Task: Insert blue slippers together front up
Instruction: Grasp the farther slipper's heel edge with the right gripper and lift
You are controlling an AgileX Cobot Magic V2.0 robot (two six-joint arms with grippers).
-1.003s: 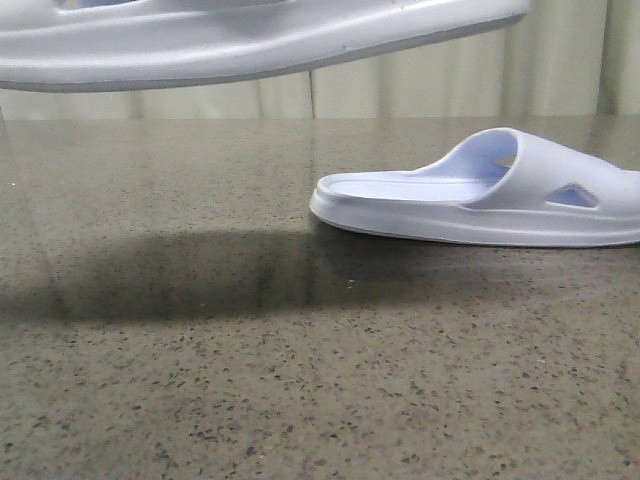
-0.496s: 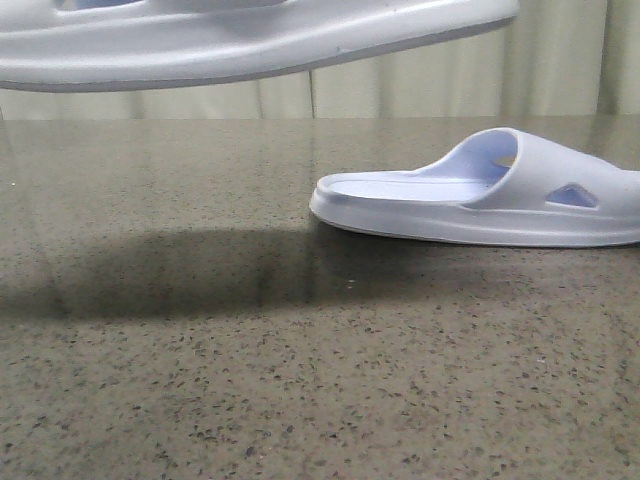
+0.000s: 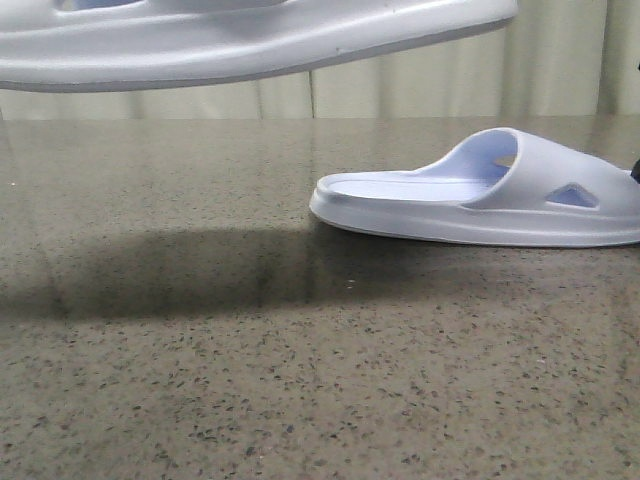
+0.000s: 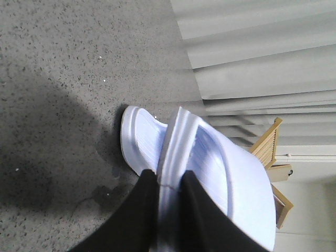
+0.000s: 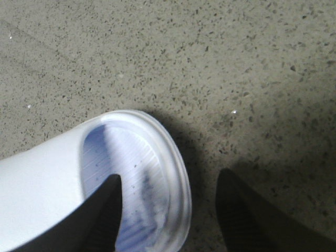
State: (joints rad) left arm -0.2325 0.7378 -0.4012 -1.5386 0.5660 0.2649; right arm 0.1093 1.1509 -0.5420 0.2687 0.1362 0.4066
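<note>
One pale blue slipper (image 3: 250, 40) hangs in the air across the top left of the front view. My left gripper (image 4: 170, 181) is shut on the edge of that slipper (image 4: 210, 168), its black fingers (image 4: 144, 210) pressed on either side. The other blue slipper (image 3: 480, 195) lies sole down on the table (image 3: 300, 400) at the right. My right gripper (image 5: 168, 181) is open over one end of it (image 5: 131, 152). One finger (image 5: 107, 205) is above the ribbed footbed and the other is outside the rim over the table. A dark tip (image 3: 636, 170) shows at the front view's right edge.
The speckled stone table fills the front view, with the held slipper's shadow (image 3: 180, 270) on it at left. Pale curtains (image 3: 450, 80) hang behind the table. A wooden frame (image 4: 270, 142) shows past the table edge in the left wrist view.
The held slipper has shifted slightly left. A dark tip has come into the front view's right edge beside the lying slipper, which has not moved.
</note>
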